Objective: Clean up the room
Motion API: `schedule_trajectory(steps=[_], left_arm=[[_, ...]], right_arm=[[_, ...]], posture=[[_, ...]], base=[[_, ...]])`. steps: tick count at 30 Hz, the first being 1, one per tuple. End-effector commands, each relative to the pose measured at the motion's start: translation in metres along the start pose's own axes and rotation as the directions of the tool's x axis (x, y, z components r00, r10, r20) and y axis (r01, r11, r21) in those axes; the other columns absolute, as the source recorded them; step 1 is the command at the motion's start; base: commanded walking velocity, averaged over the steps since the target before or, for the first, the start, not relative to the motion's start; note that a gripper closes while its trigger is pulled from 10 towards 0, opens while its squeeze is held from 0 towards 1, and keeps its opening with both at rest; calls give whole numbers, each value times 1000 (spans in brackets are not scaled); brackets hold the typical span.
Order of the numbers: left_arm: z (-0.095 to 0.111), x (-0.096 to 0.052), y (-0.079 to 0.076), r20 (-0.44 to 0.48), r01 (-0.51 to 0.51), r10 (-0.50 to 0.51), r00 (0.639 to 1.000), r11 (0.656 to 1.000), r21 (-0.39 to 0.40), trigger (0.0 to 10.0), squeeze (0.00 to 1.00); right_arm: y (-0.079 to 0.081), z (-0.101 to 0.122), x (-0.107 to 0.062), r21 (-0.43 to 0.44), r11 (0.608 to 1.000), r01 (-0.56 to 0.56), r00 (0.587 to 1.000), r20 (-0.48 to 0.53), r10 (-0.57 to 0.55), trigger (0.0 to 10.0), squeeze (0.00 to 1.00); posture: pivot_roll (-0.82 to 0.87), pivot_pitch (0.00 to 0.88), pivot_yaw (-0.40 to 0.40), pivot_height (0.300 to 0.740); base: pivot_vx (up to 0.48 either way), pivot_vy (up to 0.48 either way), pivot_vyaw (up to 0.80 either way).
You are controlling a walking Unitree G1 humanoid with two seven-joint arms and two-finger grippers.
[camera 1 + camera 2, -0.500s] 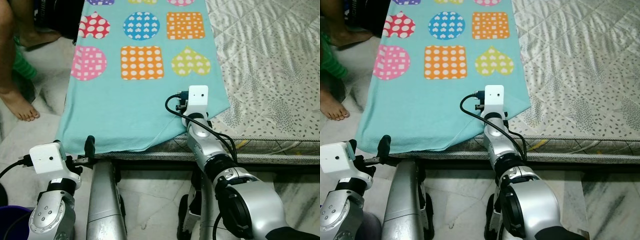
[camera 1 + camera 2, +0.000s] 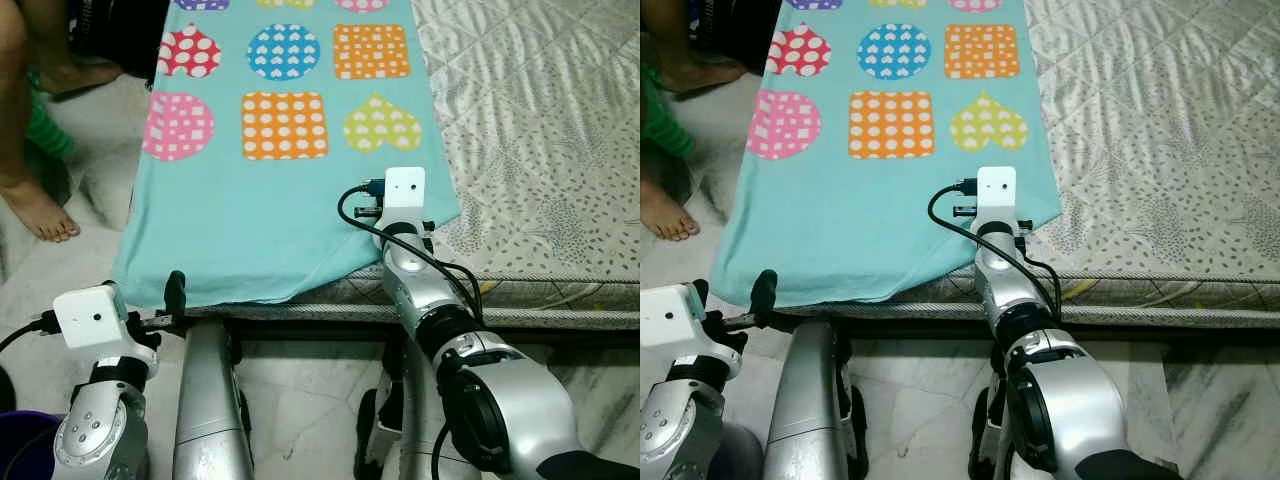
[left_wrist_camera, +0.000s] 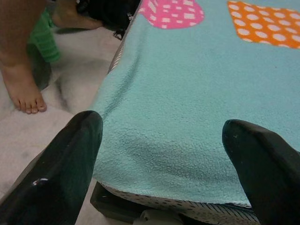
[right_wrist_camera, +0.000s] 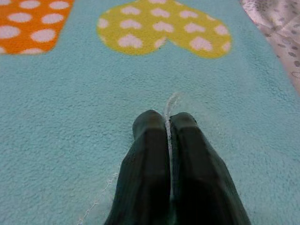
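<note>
Blanket: a turquoise fleece blanket (image 2: 270, 210) with dotted hearts and squares lies spread over the left part of the bed (image 2: 540, 130), its near edge drooping over the bed's near side.
Right gripper: the right gripper (image 4: 164, 123) rests on the blanket near its near right corner, just short of the yellow heart (image 4: 164, 29); its fingers (image 4: 149, 154) are pressed together, pinching a thin ridge of the fleece between them.
Left gripper: the left gripper (image 3: 161, 161) hangs just before the blanket's near left corner, fingers spread wide, one on either side of the hanging edge, touching nothing that can be seen.
Person: a bare foot (image 2: 40, 210) stands on the floor (image 2: 90, 270) at the left, near the bed's corner.
Step in hand: probably securing both near corners so the blanket can be lifted or folded.
Risk, right side: the pinch takes little cloth; a pull could slip it free.
Risk, left side: closing too low or too near could catch nothing, or the bed's edge.
Risk, bystander: a wide sweep of blanket to the left could brush the person.
</note>
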State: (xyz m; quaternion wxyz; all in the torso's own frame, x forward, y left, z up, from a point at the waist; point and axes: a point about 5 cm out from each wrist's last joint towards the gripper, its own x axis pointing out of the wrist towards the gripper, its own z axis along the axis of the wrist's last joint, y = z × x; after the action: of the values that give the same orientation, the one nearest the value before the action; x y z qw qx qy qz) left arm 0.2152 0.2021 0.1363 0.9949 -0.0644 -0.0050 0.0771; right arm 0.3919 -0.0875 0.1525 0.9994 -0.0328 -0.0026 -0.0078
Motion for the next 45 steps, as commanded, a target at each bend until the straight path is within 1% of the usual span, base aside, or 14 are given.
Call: schedule_trajectory(steps=[1,11,15,20,21,26,27,31,35,37,39,40,43,45], left_arm=[[-6,-3,5,-33,-21,21,999,1000,10,10000,0],[-6,-2,6,-29,-25,26,999,1000,8,10000,0],[-6,-1,6,-29,-25,25,999,1000,4,10000,0],[-7,-1,6,-28,-25,26,999,1000,1,10000,0],[-6,0,6,-27,-24,24,999,1000,0,10000,0],[-6,0,5,-26,-19,19,999,1000,-2,10000,0],[-7,1,5,-27,-16,16,1000,1000,-3,10000,0],[-7,3,4,-28,-8,8,1000,1000,-4,10000,0],[-7,4,3,-28,0,0,1000,1000,-6,10000,0],[-8,5,4,-29,3,-3,1000,1000,-6,10000,0],[-8,6,4,-28,4,-4,1000,1000,-6,10000,0],[-8,6,4,-28,6,-6,1000,1000,-7,10000,0],[-8,7,3,-27,14,-14,1000,1000,-9,10000,0],[-8,7,3,-27,14,-15,1000,1000,-9,10000,0]], right_arm=[[-5,-14,-4,7,1000,11,999,-40,-10,0,0],[-18,-18,-7,35,999,11,1000,-23,-10,0,0],[-28,-20,-8,44,999,8,1000,-8,-7,0,0],[-35,-20,-12,71,997,-25,1000,20,24,0,0],[-40,-20,-15,72,996,-49,998,40,46,0,0],[-49,-20,-24,90,992,-84,994,75,78,0,0],[-53,-20,-29,97,990,-101,992,86,92,0,0],[-60,-19,-44,107,984,-143,985,108,132,0,0],[-63,-19,-54,118,978,-174,980,113,161,0,0],[-68,-22,-64,113,975,-192,978,111,179,0,0],[-69,-23,-69,111,974,-197,977,107,185,0,0],[-71,-25,-75,100,973,-207,975,99,197,0,0],[-79,-32,-88,89,976,-200,978,74,194,0,0],[-80,-32,-89,87,976,-199,979,70,193,0,0]], posture=[[322,351,-22,522],[315,348,-23,522],[299,346,-25,522],[291,344,-25,522],[286,344,-24,522],[280,344,-22,522],[273,343,-18,522],[259,341,-11,522],[255,338,-9,522],[251,336,-6,522],[248,334,-7,522],[242,332,-6,522],[235,329,-5,522],[235,329,-5,522]], base=[[0,0,0],[0,0,0],[0,0,0],[0,0,0],[0,0,0],[0,0,0],[0,0,0],[0,0,0],[0,0,0],[0,0,0],[0,0,0],[0,0,0],[0,0,0],[0,0,0]])
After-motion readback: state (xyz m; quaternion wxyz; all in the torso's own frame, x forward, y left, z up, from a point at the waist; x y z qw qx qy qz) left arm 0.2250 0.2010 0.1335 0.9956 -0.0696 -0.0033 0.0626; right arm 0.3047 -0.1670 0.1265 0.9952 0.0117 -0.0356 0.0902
